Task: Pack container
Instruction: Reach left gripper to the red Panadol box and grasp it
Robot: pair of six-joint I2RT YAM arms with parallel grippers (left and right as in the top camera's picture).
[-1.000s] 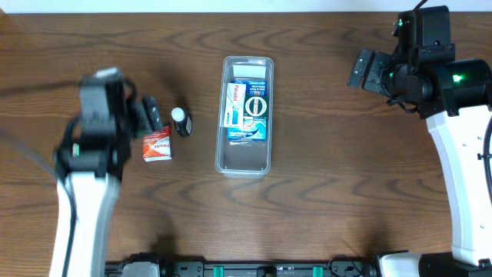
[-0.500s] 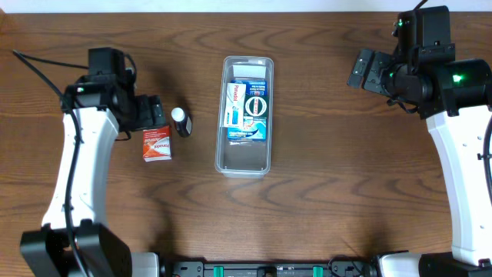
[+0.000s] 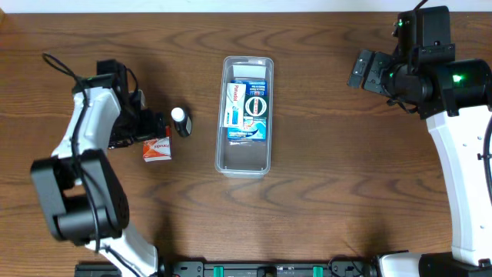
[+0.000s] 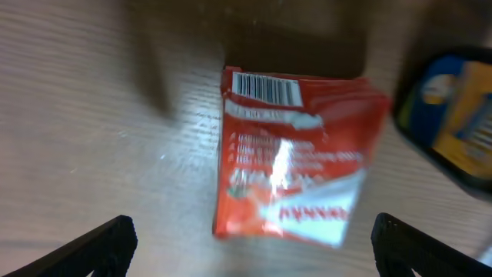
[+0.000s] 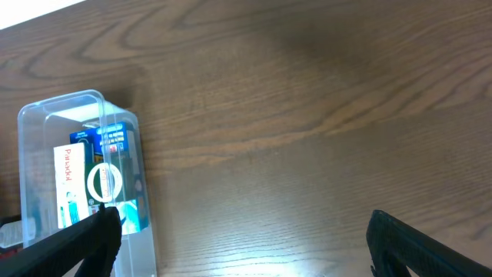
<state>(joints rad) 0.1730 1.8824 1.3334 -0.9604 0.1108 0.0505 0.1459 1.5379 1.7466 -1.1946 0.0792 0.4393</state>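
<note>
The clear plastic container [image 3: 245, 158] lies at the table's middle with blue and white cartons [image 3: 246, 111] inside; it also shows in the right wrist view [image 5: 46, 127]. A red and white box [image 3: 157, 148] lies flat left of it, and fills the left wrist view [image 4: 296, 158]. A small dark bottle with a white cap [image 3: 180, 121] stands beside the box. My left gripper [image 3: 146, 127] is open just above the red box, its fingertips [image 4: 250, 246] on either side, apart from it. My right gripper [image 3: 367, 69] is open and empty at the far right [image 5: 246, 242].
The dark bottle shows blurred at the right edge of the left wrist view [image 4: 453, 123]. The wooden table [image 3: 346, 177] spreads around the container. The right arm's white body [image 3: 461, 146] stands along the right edge.
My left arm has swung down and in over the red box, the gripper now low at the box's upper left. The right arm, container, bottle and box have not moved.
</note>
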